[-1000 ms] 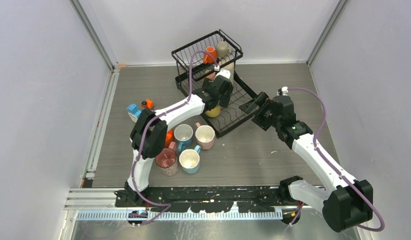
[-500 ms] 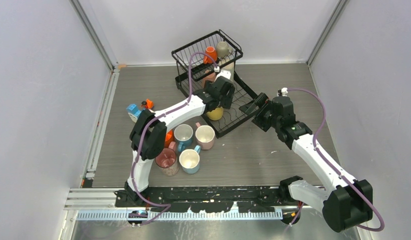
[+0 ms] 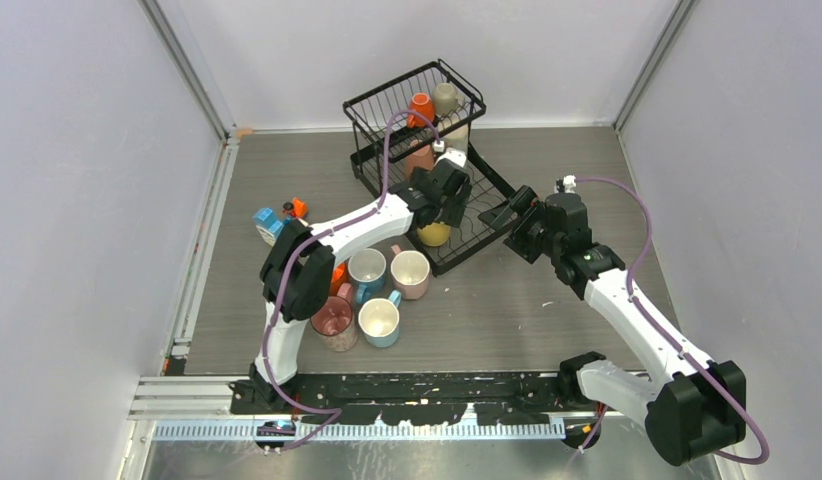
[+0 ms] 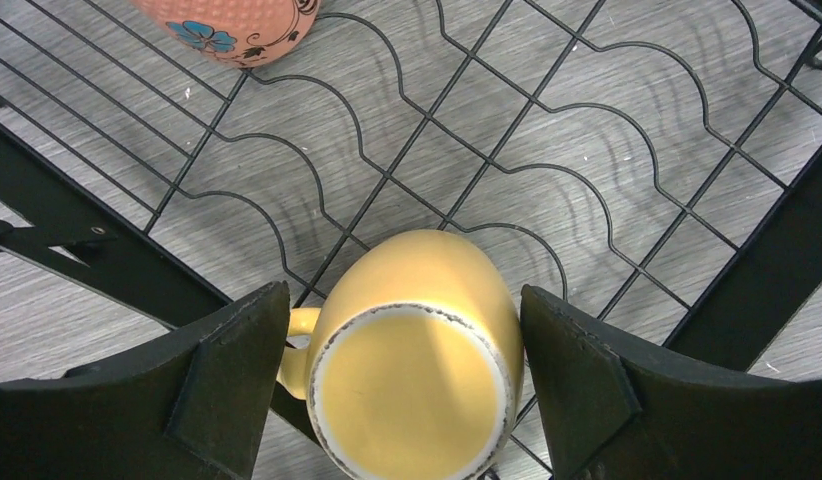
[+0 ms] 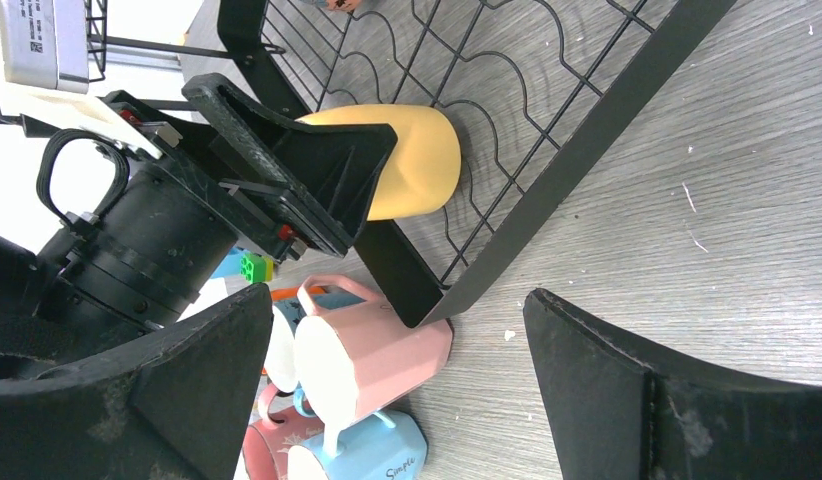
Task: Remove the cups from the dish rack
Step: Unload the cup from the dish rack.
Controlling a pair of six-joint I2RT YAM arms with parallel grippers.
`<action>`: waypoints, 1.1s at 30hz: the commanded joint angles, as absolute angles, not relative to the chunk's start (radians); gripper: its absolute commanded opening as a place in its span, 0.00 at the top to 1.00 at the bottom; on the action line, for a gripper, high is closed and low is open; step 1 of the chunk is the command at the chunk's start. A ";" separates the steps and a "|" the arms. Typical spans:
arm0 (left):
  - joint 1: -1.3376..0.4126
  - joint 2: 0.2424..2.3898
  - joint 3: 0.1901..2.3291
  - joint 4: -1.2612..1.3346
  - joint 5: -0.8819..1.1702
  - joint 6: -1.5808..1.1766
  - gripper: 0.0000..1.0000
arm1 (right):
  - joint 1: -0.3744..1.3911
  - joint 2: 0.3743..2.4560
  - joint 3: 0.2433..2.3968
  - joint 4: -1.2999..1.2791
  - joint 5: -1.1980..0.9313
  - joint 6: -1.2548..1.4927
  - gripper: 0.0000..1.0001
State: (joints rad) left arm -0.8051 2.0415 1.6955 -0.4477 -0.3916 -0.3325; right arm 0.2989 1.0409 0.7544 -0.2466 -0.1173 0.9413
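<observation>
I see a glossy yellow mug (image 4: 412, 380), base towards the camera, bottom centre of frame over the dish rack (image 4: 777, 270) and its wire tray. My left gripper (image 4: 402, 300) clamps it, a finger on each side.

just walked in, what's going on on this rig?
The left gripper is closed around a yellow mug at the lower tray of the dish rack. The right gripper hangs open beside the rack, empty. Unloaded mugs stand on the table; an orange mug and a beige mug sit in the upper basket.
</observation>
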 commanded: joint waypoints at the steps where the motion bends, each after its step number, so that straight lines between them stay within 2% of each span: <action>1: -0.808 1.993 1.687 -0.476 -0.381 -0.252 0.15 | 0.294 1.020 0.757 -0.211 -0.113 0.946 0.00; 14: -0.773 2.009 1.720 -0.524 -0.227 -0.146 0.14 | 0.295 1.015 0.760 -0.219 -0.113 0.941 0.00; 26: -0.773 2.056 1.782 -0.584 -0.238 -0.425 0.26 | 0.294 1.018 0.754 -0.214 -0.112 0.940 0.00; 33: -0.776 2.112 1.873 -0.628 -0.247 -0.462 0.26 | 0.294 1.010 0.749 -0.220 -0.110 0.939 0.00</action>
State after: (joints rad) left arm -0.7776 2.0754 1.7950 -0.5793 -0.2447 -0.4107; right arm 0.2989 1.0401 0.7513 -0.2470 -0.1169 0.9413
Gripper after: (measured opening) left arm 0.741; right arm 0.996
